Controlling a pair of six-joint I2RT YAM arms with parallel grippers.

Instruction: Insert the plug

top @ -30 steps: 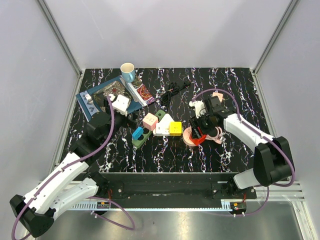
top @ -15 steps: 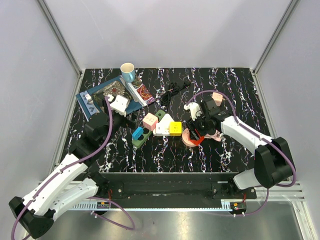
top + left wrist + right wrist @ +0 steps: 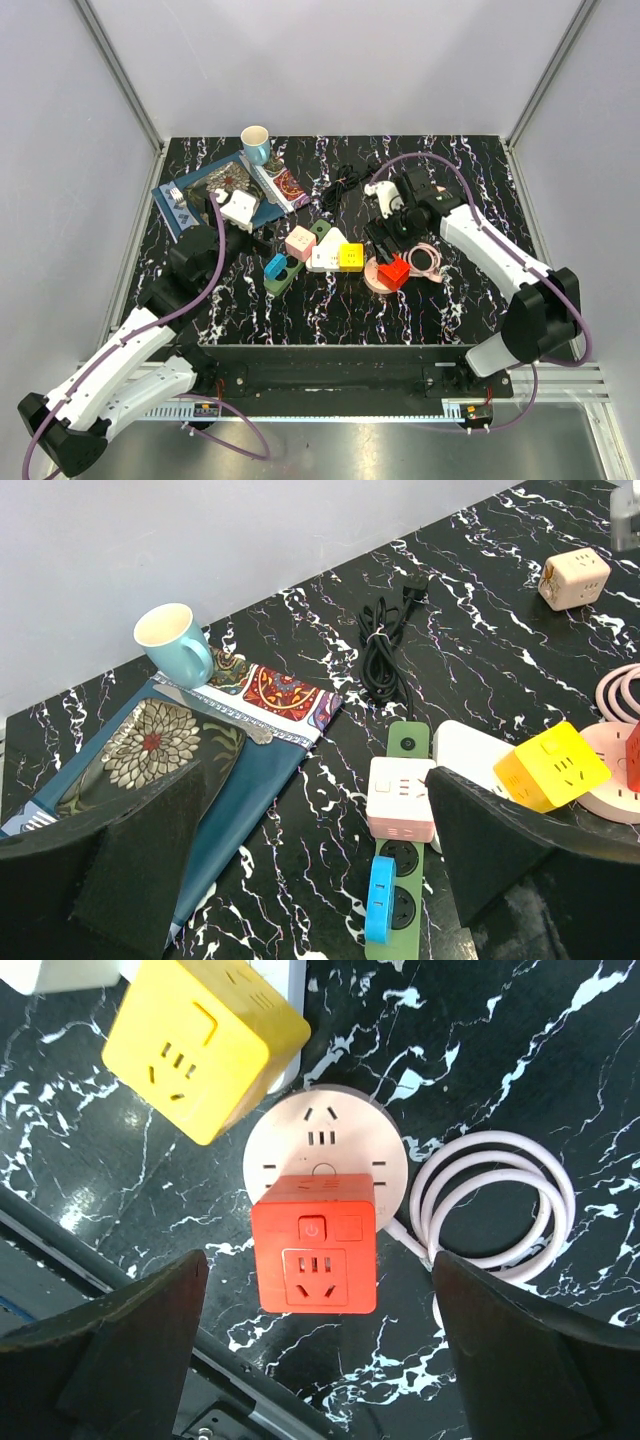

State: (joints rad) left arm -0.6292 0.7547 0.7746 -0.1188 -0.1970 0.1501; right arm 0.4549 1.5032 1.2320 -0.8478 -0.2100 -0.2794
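Observation:
A red cube plug (image 3: 315,1243) stands on the near part of the round pink socket (image 3: 325,1140), its switch and socket face turned up. My right gripper (image 3: 320,1265) hangs above it, open, both fingers well clear of its sides. In the top view the red cube (image 3: 393,272) sits free on the pink socket (image 3: 372,278), with the right gripper (image 3: 388,238) just behind it. My left gripper (image 3: 312,775) is open and holds nothing, over the table left of a green power strip (image 3: 408,742) that carries a pink cube (image 3: 402,798) and a blue plug (image 3: 380,900).
A yellow cube (image 3: 205,1045) sits on a white strip (image 3: 470,755) next to the round socket, whose pink cable (image 3: 500,1205) coils at the right. Further back lie a black cord (image 3: 380,645), a pale cube (image 3: 573,577), a mug (image 3: 175,640) and a blue tray (image 3: 250,780).
My right gripper has opened and let go of the red cube, then pulled back and up from it. The cube now stands alone on the pink socket. The left arm has barely moved.

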